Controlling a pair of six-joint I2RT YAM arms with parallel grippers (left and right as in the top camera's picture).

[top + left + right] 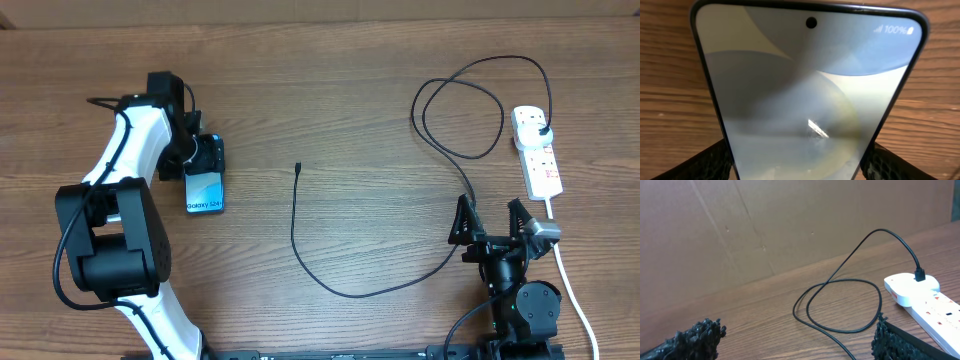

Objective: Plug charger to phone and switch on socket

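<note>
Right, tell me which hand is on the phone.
The left hand: its fingers clasp the lit phone by its sides. The right hand stands open near the power strip, holding nothing.

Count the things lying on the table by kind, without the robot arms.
phone: 1
charger cable: 1
power strip: 1
Total: 3

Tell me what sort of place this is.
Probably an indoor robot test bench rather than a home: a wood-grain table, a plain cardboard wall behind it, and a phone, a charger cable and a power strip laid out.
</note>
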